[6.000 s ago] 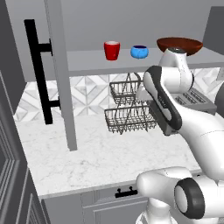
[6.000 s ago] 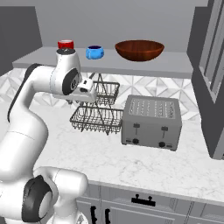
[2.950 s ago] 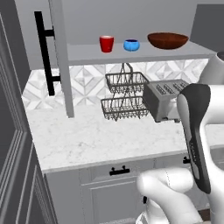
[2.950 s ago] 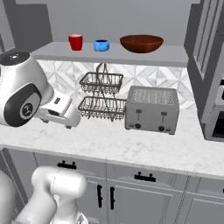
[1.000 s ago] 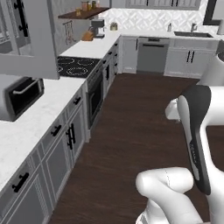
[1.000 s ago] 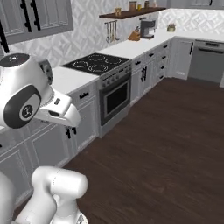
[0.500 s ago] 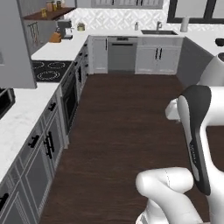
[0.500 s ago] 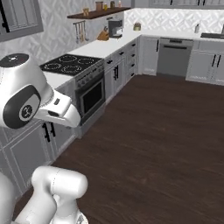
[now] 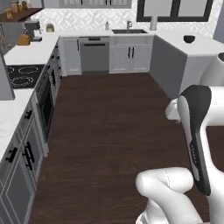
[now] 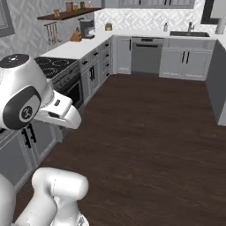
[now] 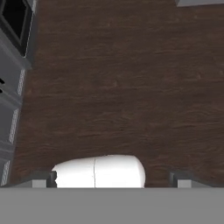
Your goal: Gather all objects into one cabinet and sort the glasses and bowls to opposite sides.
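The end effector (image 11: 113,177) hangs over the dark wooden floor (image 11: 131,87) with its two finger tips (image 11: 43,177) spread wide apart and a white rounded shape visible between them. In the hand view the floor runs from 6 o'clock up to 12, with grey base cabinets (image 11: 11,87) along the 9 o'clock edge.

From the left base view, the white arm (image 9: 197,135) stands at 4 o'clock. The floor lies ahead of it, and a run of base cabinets (image 9: 26,153) with an oven and stove (image 9: 22,76) lines the 9 o'clock side. Farther off, at 12 o'clock, a dishwasher (image 9: 92,54) and a sink (image 9: 129,31) sit in the far worktop (image 9: 87,34). A dark bowl (image 9: 189,39) rests on the worktop at 2 o'clock. A brown wooden shelf (image 10: 70,14) hangs at 11 o'clock in the right base view. I cannot make out the red cups, the blue bowl or the wall cabinet.
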Controlling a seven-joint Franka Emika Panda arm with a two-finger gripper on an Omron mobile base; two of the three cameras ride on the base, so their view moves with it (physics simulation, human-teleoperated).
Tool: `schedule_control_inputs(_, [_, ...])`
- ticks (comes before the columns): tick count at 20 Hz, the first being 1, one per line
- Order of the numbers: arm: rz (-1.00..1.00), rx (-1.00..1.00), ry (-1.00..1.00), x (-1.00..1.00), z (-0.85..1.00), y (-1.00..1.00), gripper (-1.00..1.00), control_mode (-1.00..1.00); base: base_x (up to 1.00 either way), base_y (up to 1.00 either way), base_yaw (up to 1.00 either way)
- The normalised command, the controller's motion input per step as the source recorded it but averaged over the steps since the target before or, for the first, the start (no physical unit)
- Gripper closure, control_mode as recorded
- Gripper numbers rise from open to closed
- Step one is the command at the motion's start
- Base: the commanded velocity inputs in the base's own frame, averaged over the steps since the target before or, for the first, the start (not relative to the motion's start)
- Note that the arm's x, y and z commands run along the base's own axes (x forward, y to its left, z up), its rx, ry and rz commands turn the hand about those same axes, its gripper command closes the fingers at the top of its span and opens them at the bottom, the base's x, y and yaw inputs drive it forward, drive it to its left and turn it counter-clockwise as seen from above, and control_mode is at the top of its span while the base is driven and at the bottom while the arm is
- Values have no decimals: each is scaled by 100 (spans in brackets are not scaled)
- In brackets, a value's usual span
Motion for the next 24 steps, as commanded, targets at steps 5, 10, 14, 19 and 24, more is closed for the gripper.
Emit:
schedule_control_inputs(5, [0, 0, 0, 0, 0, 0, -100, 100, 30, 0, -24])
schedule_control_inputs(10, [0, 0, 0, 0, 0, 0, -100, 100, 7, 0, -57])
schedule_control_inputs(14, [0, 0, 0, 0, 0, 0, -100, 100, 6, 0, -66])
schedule_control_inputs(19, [0, 0, 0, 0, 0, 0, -100, 100, 11, 0, -69])
schedule_control_inputs(24, [0, 0, 0, 0, 0, 0, -100, 100, 23, 13, -67])
